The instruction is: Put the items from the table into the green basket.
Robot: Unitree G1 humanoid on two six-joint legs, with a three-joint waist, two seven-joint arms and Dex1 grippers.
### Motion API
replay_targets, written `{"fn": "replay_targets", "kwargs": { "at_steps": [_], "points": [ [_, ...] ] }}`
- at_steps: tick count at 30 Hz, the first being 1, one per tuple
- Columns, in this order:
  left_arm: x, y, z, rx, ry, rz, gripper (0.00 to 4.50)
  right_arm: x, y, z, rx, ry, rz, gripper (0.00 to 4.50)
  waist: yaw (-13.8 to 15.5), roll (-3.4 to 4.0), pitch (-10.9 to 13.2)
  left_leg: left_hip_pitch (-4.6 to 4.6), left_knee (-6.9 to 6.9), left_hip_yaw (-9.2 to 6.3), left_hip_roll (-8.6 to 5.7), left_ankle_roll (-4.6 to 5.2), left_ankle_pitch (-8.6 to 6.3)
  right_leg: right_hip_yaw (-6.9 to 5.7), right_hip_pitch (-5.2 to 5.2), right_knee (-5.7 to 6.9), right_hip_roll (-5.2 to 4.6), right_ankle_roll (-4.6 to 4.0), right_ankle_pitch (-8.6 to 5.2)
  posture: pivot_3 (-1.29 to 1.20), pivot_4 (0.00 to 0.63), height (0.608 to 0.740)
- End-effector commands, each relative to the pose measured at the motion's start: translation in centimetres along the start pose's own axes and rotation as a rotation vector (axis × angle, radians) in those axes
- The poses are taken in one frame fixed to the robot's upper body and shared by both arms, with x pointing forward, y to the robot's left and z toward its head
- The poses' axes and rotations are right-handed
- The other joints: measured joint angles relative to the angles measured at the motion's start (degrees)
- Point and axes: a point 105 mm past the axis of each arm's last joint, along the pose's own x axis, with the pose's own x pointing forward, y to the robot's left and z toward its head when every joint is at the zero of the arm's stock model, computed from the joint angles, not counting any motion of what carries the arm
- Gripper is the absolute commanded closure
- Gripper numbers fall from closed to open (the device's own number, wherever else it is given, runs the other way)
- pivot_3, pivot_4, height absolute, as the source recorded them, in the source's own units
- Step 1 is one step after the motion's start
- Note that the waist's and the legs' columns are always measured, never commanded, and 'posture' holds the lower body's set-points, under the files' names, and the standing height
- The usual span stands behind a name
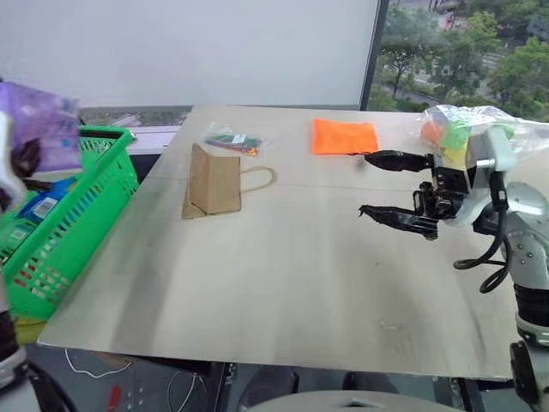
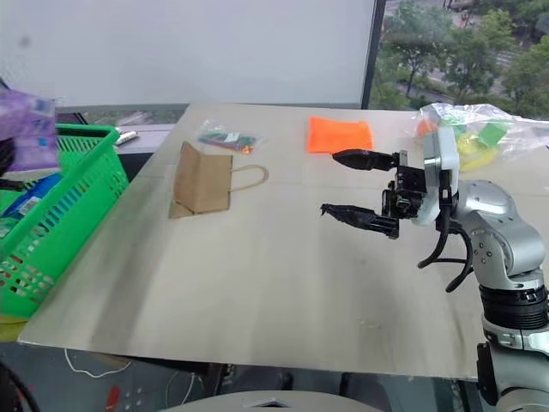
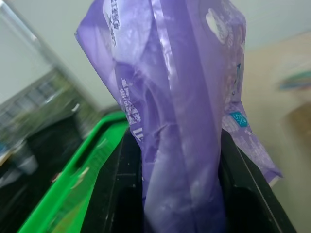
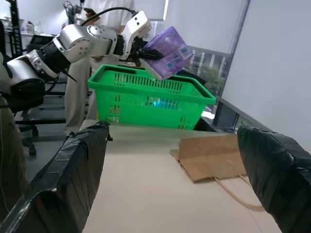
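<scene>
Left gripper (image 4: 142, 52): clamped on the soft purple plastic tissue pack (image 3: 180, 111), black fingers (image 3: 121, 189) pressed to both of its sides; held above the rim of the basket.
Right gripper (image 1: 383, 186): jaws spread wide, nothing between them; poised over the right half of the table, pointing toward the robot's left.
Bright green plastic lattice shopping basket (image 1: 64, 223): standing off the left edge of the table; a blue-labelled item (image 1: 45, 204) lying inside, too hidden to identify.
Large pale beige wooden tabletop (image 1: 274, 283): seam line running across its width.
Flat brown paper bag with loop handle (image 1: 213, 181): lying on the far left part of the table, near the basket side.
Small clear bag of colourful pieces (image 1: 233, 140): just behind the paper bag, at the far edge.
Orange folded cloth (image 1: 344, 136): flat at the far edge, right of centre, well apart from the paper bag.
Larger clear bag of orange and green pieces (image 2: 477, 130): at the far right corner, behind the right gripper.
Person in light clothing (image 4: 99, 73): standing beyond the basket, in the right wrist view.
</scene>
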Motion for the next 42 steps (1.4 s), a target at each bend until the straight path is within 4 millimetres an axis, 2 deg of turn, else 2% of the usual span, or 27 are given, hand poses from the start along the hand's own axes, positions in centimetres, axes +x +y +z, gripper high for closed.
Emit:
{"fn": "replay_targets", "kwargs": {
  "at_steps": [1,6,13,15,18,20,22,23,26,28,30,32,34,35,36,38,40,42],
  "points": [
    [-0.2,4.8,-0.7,0.060,0.016,0.155,3.33,0.5,0.7,1.2,-0.061,-0.018,0.015,0.00,0.00,0.00,0.00,0.00,-0.05,0.02,-0.01,0.00,0.00,0.01,-0.01,-0.01,-0.01,0.00,0.00,0.25,0.000,0.740],
    [0.3,6.4,-3.8,0.083,0.107,0.196,3.33,0.5,0.9,1.1,-0.059,-0.010,0.014,0.00,-0.04,-0.09,-0.06,0.00,-0.08,0.00,-0.03,0.00,0.00,-0.05,-0.01,0.00,-0.01,0.00,0.00,0.24,0.000,0.740],
    [0.8,5.7,-6.0,0.071,0.131,0.149,3.33,0.1,0.4,1.0,-0.053,-0.005,0.003,0.00,-0.13,-0.35,-0.22,0.01,-0.08,0.02,-0.02,0.00,0.00,-0.09,-0.01,0.03,-0.03,0.00,0.00,0.23,0.000,0.740],
    [0.9,5.2,-6.3,0.044,0.131,0.120,2.49,-0.2,0.3,0.9,-0.048,0.003,0.000,0.00,-0.15,-0.36,-0.23,0.01,-0.08,0.02,-0.02,0.01,0.00,-0.10,-0.02,0.05,-0.03,0.00,0.00,0.23,0.000,0.740],
    [0.9,4.7,-6.3,0.060,0.122,0.102,1.62,-0.4,0.4,0.7,-0.042,0.014,0.001,0.00,-0.17,-0.37,-0.24,0.01,-0.08,0.03,-0.02,0.01,0.00,-0.11,-0.03,0.06,-0.04,0.00,0.00,0.22,0.000,0.740],
    [1.0,5.0,-5.7,0.075,0.090,0.149,0.71,-0.5,0.6,0.6,-0.046,0.018,-0.001,0.00,-0.18,-0.39,-0.25,0.01,-0.08,0.03,0.00,0.01,0.00,-0.11,-0.04,0.07,-0.04,0.00,0.00,0.22,0.000,0.740],
    [1.2,4.7,-3.4,0.052,-0.018,0.174,0.11,-0.7,0.7,0.6,-0.046,0.022,-0.007,0.00,-0.12,-0.39,-0.25,0.02,-0.08,0.03,0.01,0.01,0.00,-0.11,-0.04,0.07,-0.05,0.00,0.00,0.22,0.000,0.740],
    [1.3,4.1,-1.8,0.008,-0.100,0.160,0.11,-0.8,0.7,0.6,-0.047,0.026,-0.009,0.00,0.04,-0.44,-0.28,0.01,-0.08,0.04,0.02,0.01,0.00,-0.11,-0.04,0.08,-0.08,0.00,0.00,0.22,0.000,0.740],
    [1.2,0.6,2.8,-0.133,-0.280,0.026,0.11,-1.1,0.8,0.4,-0.049,0.042,-0.018,0.00,0.35,-0.64,-0.41,0.00,-0.07,-0.01,0.03,0.01,0.00,-0.18,-0.02,0.13,-0.17,0.00,0.01,0.21,0.000,0.740],
    [0.7,-2.9,5.8,-0.230,-0.401,-0.113,0.11,-1.4,0.4,0.2,-0.061,0.065,-0.052,0.00,0.39,-0.78,-0.51,-0.02,-0.03,-0.07,0.02,0.01,0.00,-0.24,0.01,0.14,-0.25,0.00,0.01,0.20,0.000,0.740],
    [-0.2,-7.0,7.3,-0.381,-0.414,-0.321,0.11,-2.2,-0.5,-0.7,-0.074,0.141,-0.119,0.00,0.10,-0.73,-0.56,0.00,-0.02,-0.03,0.00,0.01,0.00,-0.20,0.01,0.17,-0.25,0.01,0.01,0.19,0.000,0.740],
    [-1.2,-9.3,8.3,-0.453,-0.420,-0.428,0.11,-3.0,-1.3,-1.7,-0.082,0.214,-0.175,0.00,-0.29,-0.72,-0.56,0.00,0.01,0.04,-0.02,0.02,0.00,-0.18,-0.01,0.22,-0.30,0.01,0.01,0.18,0.000,0.740],
    [-2.9,-13.8,8.2,-0.464,-0.376,-0.610,0.11,-4.4,-2.2,-2.7,-0.098,0.301,-0.243,0.00,-1.06,-0.73,-0.57,0.01,0.05,0.10,0.01,0.02,0.00,-0.12,-0.05,0.24,-0.27,0.01,0.01,0.15,0.000,0.740],
    [-4.8,-16.9,7.7,-0.403,-0.368,-0.754,0.11,-6.0,-3.0,-3.8,-0.102,0.388,-0.320,0.00,-1.52,-0.72,-0.57,0.01,0.05,0.13,0.04,0.02,0.00,-0.10,-0.04,0.22,-0.27,0.01,0.01,0.15,0.000,0.740],
    [-6.4,-18.9,7.2,-0.363,-0.363,-0.852,0.11,-7.2,-3.5,-4.6,-0.106,0.450,-0.371,0.00,-2.00,-0.68,-0.59,0.02,0.04,0.15,0.04,0.02,0.00,-0.07,-0.05,0.20,-0.28,0.01,0.01,0.15,0.000,0.740],
    [-8.6,-21.1,6.4,-0.412,-0.310,-0.986,0.11,-10.6,-3.9,-6.8,-0.100,0.621,-0.474,0.00,-2.56,-0.67,-0.57,0.08,-0.06,0.42,0.08,0.02,0.00,0.18,-0.09,0.11,-0.34,0.00,0.01,0.13,0.000,0.740],
    [-9.3,-21.8,6.0,-0.431,-0.276,-1.031,0.11,-12.2,-3.8,-7.7,-0.098,0.690,-0.501,0.00,-3.11,-0.68,-0.55,0.04,-0.06,0.44,0.11,0.02,0.00,0.18,-0.15,0.11,-0.31,0.00,0.01,0.13,0.000,0.740],
    [-10.9,-23.1,5.0,-0.441,-0.208,-1.143,0.11,-13.5,-3.4,-7.9,-0.049,0.698,-0.532,0.00,-3.72,-0.51,-0.53,0.07,-0.06,0.47,0.18,0.02,0.00,0.20,-0.17,0.16,-0.25,-0.02,0.01,0.10,0.000,0.740]
  ]
}}
